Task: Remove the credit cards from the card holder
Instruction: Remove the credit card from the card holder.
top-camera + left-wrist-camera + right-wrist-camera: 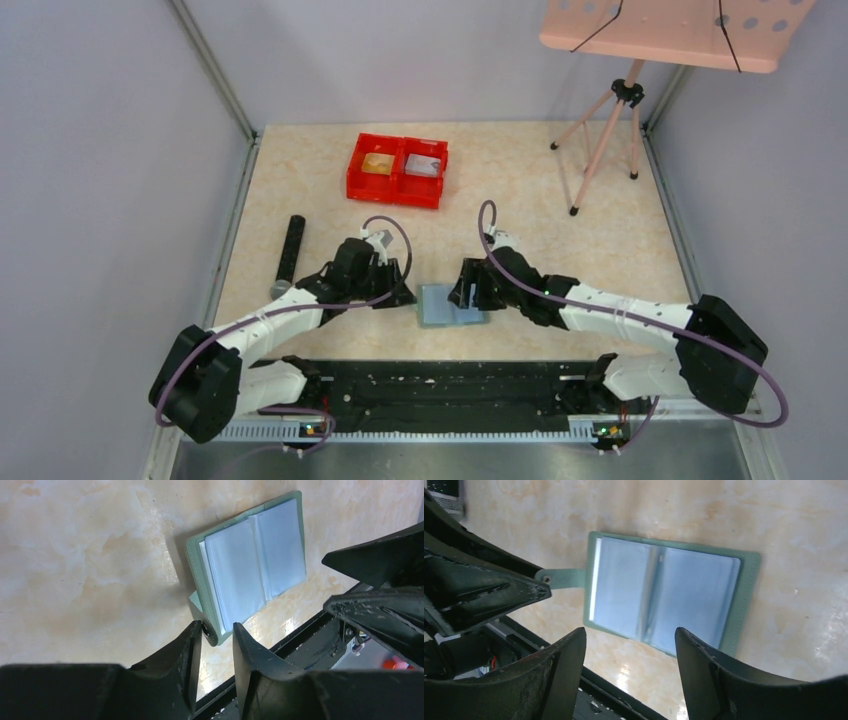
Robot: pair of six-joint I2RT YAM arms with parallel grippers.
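The sage-green card holder (452, 305) lies open and flat on the table between my two grippers, with its pale blue-grey pockets (255, 560) facing up. I cannot tell whether any card is in the pockets. My left gripper (217, 630) is narrowly open. The holder's edge tab (211, 632) sits between its fingertips, against the left finger. My right gripper (631, 640) is wide open and empty, just above the holder's near edge (664, 592). A gold-yellow card (377, 163) and a pale grey card (424, 165) lie in the red bin.
The red double bin (397, 170) stands at the back centre. A black cylinder (290, 250) lies to the left of the left arm. A tripod (610, 130) with a pink board stands at the back right. The black base rail (450, 385) runs along the near edge.
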